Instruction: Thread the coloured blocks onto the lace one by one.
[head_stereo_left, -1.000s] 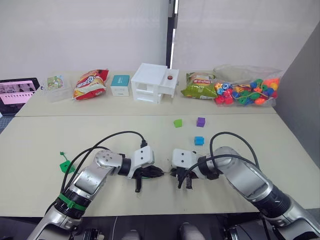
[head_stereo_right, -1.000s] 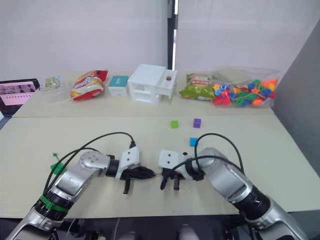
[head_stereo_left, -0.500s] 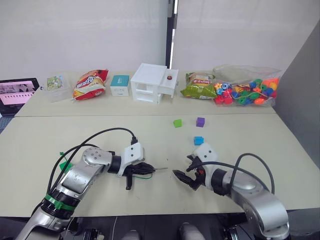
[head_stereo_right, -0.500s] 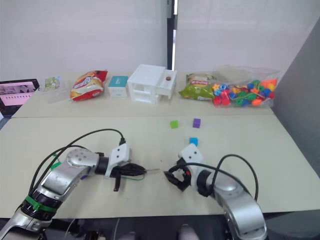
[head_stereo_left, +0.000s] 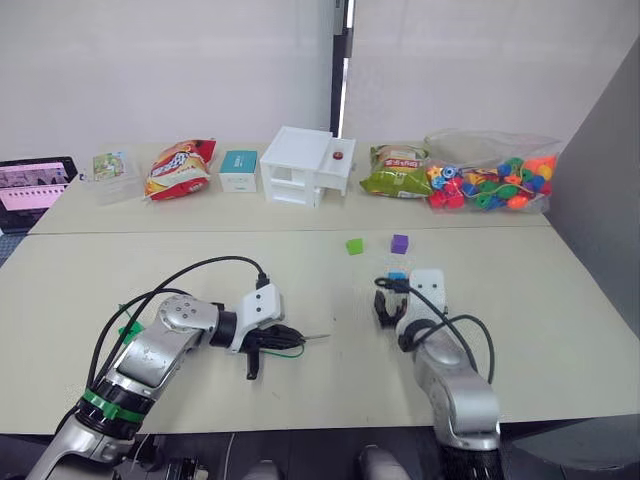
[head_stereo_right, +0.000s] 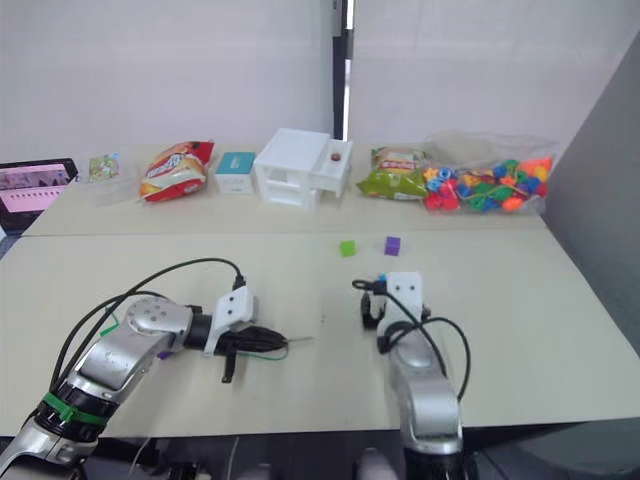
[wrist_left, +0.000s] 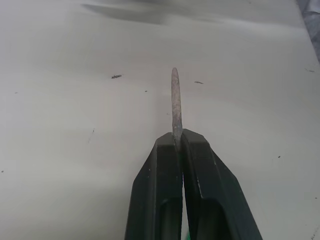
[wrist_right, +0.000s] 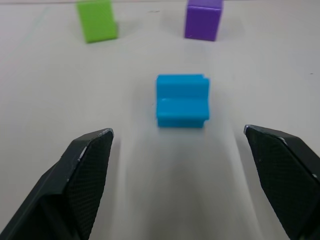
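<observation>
One second on, right hand (wrist_right: 182, 150) faces blue block (wrist_right: 182, 100).

No lettering can be read anywhere. The red snack bag (head_stereo_left: 180, 167) and the green snack bag (head_stereo_left: 397, 171) at the table's 12 o'clock edge carry printed brand panels, and the small teal box (head_stereo_left: 240, 169) carries a label, but each is too small to make out.
</observation>
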